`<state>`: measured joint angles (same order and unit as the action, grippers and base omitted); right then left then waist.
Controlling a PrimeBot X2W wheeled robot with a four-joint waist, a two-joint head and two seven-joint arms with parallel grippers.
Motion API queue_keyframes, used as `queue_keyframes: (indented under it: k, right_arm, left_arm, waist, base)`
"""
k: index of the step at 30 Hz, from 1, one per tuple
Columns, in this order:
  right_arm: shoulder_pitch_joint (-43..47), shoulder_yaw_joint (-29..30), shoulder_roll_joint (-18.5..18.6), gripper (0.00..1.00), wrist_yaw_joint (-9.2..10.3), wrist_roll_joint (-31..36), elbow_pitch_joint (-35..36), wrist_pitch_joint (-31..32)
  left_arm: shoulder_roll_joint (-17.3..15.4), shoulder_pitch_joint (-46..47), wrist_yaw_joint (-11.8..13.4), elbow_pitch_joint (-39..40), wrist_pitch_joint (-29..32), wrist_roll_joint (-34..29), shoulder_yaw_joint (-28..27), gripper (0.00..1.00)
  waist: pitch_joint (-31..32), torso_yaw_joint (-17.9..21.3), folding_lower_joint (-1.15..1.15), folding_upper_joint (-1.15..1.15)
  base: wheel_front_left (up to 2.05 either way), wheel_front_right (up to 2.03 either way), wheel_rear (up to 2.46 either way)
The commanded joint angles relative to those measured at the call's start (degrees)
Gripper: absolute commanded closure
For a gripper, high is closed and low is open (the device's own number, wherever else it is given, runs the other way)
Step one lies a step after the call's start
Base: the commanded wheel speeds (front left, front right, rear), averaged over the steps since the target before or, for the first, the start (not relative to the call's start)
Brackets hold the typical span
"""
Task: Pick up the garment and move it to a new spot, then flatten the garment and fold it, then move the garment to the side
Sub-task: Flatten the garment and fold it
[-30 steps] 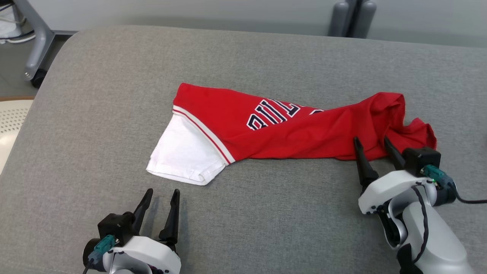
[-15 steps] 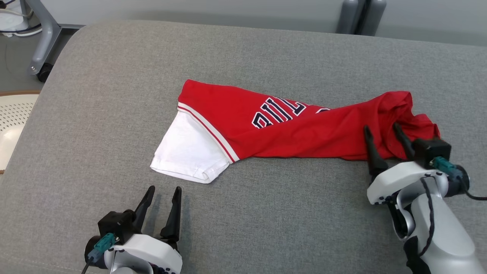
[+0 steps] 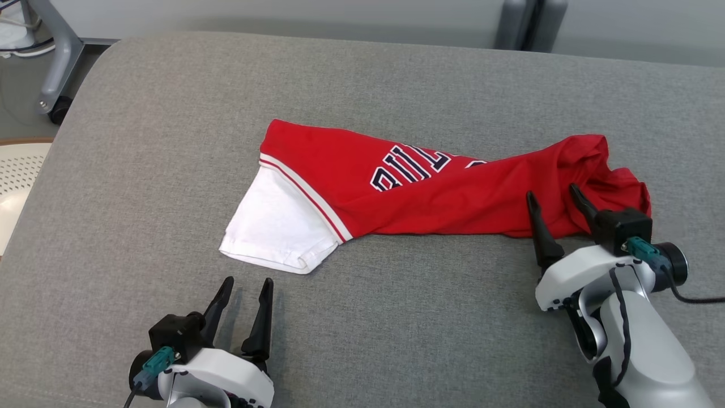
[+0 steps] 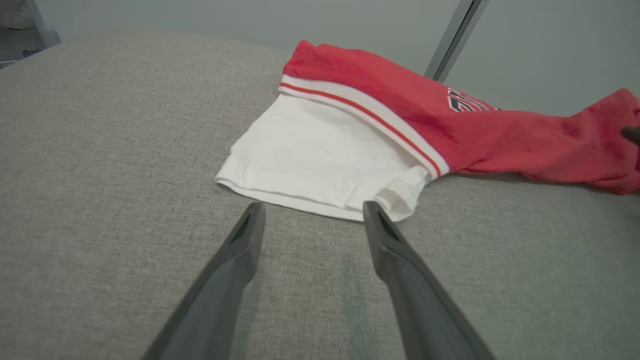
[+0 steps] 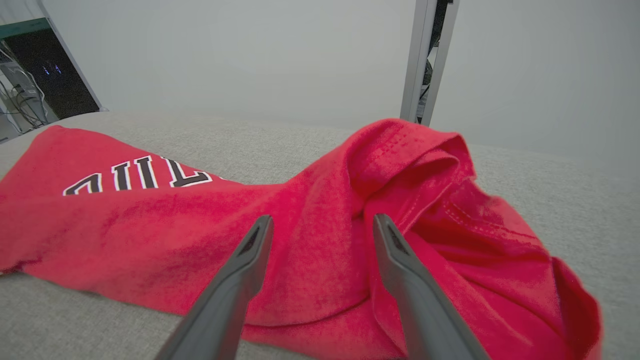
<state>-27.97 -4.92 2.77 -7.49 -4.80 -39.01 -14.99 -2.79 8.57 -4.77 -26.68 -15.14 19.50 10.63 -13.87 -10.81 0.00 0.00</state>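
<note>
Grey cushion (image 3: 170,113) bears crumpled garment (image 3: 430,198). Left gripper (image 3: 248,280) spread near white sleeve (image 3: 272,226); right gripper (image 3: 552,190) spread over bunched red end.

Grey cushion (image 3: 396,317); wheeled metal leg (image 3: 59,59); cream perforated panel (image 3: 20,170).

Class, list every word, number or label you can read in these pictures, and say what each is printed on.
"BULL": dark, white-edged letters on the red shirt. A fold hides part of them, so this reading is likely rather than sure, and any further letters are hidden.
No other text can be read.
</note>
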Motion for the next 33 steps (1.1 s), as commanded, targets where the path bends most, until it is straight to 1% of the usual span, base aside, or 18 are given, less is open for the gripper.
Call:
queue_keyframes:
  k: [1, 3, 4, 5, 6, 11, 14, 16, 21, 24, 25, 26, 27, 30, 33]
  right_arm:
    - [-1.75, -0.08, 0.35, 0.0, 0.0, 0.9, -2.08, -0.26]
    - [-2.84, 0.12, 0.34, 0.0, 0.0, 1.39, -4.06, -0.26]
    - [-3.31, 0.05, 0.32, 0.52, 0.0, 1.65, -4.79, -0.26]
    - [-3.74, 0.01, 0.33, 0.87, 0.0, 1.81, -5.52, -0.26]
    - [-3.9, -0.06, 0.34, 1.0, 0.0, 2.03, -6.36, -0.26]
    - [-3.64, 0.8, 0.46, 1.0, 0.0, -0.8, -6.01, -0.27]
    - [-1.63, 1.64, 0.37, 1.0, 0.0, -2.57, -3.21, -0.26]
    - [-0.51, 0.9, 0.54, 1.0, 0.0, -3.07, -0.91, -0.26]
    - [2.07, -1.13, 2.03, 1.0, 0.0, -2.61, 3.84, -0.22]
    - [3.63, -1.99, 2.25, 1.0, 0.0, -1.63, 7.09, 1.78]
    - [4.41, -2.03, 2.29, 0.67, 0.0, -0.9, 8.31, 2.62]
    - [5.1, -2.09, 2.19, 0.23, 0.0, -0.03, 9.89, 3.11]
    - [5.79, -2.39, 1.98, 0.0, 0.0, 0.79, 11.64, 3.4]
    - [8.81, -2.82, 1.42, 0.0, 0.0, 3.04, 16.28, 4.71]
    - [11.91, -3.02, 0.82, 0.0, 0.0, 3.96, 16.91, 6.48]
  left_arm:
    - [-0.26, 0.99, 0.13, -0.01, 0.02, 0.28, 0.1, 0.0]
    - [-0.25, 0.95, 0.08, -0.03, 0.02, 0.26, -0.01, 0.0]
    - [-0.24, 0.91, 0.02, -0.03, 0.02, 0.2, -0.1, 0.0]
    - [-0.24, 0.86, -0.02, 0.02, 0.02, 0.15, -0.17, 0.0]
    - [-0.24, 0.75, -0.02, 0.0, 0.02, 0.12, -0.27, 0.0]
    - [-0.25, -0.91, 0.28, -0.4, 0.02, -0.35, -1.21, 0.0]
    - [-0.25, -1.97, 0.29, -0.36, 0.02, -1.16, -2.53, 0.0]
    - [-0.22, -2.69, 0.25, -0.33, 0.01, -1.34, -3.35, 0.0]
    - [-0.26, -3.61, 0.43, -0.43, 0.02, -1.23, -3.78, 0.0]
    - [-0.28, -4.4, 0.79, -0.82, 0.02, -1.27, -3.82, 0.0]
    - [-0.26, -4.81, 0.91, -0.96, 0.02, -1.3, -3.87, 0.0]
    - [-0.24, -5.15, 0.92, -1.21, 0.02, -1.32, -3.86, 0.0]
    - [-0.24, -5.23, 1.0, -1.29, 0.02, -1.36, -3.91, 0.0]
    - [-0.25, -5.88, 1.06, -1.64, 0.02, -1.71, -4.33, 0.0]
    - [-0.25, -5.99, 1.02, -1.98, 0.02, -1.84, -4.61, 0.0]
  waist:
    - [-0.34, -0.54, 0.0, 0.0]
    - [-0.6, -0.94, 0.0, 0.0]
    - [-0.68, -1.06, 0.0, 0.0]
    - [-0.73, -1.14, 0.0, 0.0]
    - [-0.68, -1.15, 0.0, 0.0]
    - [1.38, 0.12, 0.0, 0.0]
    - [3.75, 2.59, 0.0, 0.0]
    - [5.46, 4.53, 0.0, 0.0]
    - [8.77, 8.55, 0.0, 0.0]
    - [10.21, 10.31, 0.0, 0.0]
    - [10.58, 10.78, 0.0, 0.0]
    - [10.88, 11.2, 0.0, 0.0]
    - [11.04, 11.52, 0.0, 0.0]
    - [11.29, 12.41, 0.0, 0.0]
    - [11.01, 12.68, 0.0, 0.0]
  base:
    - [0.0, 0.0, 0.0]
    - [0.0, 0.0, 0.0]
    - [0.0, 0.0, 0.0]
    - [0.0, 0.0, 0.0]
    - [0.0, 0.0, 0.0]
    - [0.0, 0.0, 0.0]
    - [0.0, 0.0, 0.0]
    - [0.0, 0.0, 0.0]
    - [0.0, 0.0, 0.0]
    - [0.0, 0.0, 0.0]
    - [0.0, 0.0, 0.0]
    - [0.0, 0.0, 0.0]
    - [0.0, 0.0, 0.0]
    - [0.0, 0.0, 0.0]
    - [0.0, 0.0, 0.0]
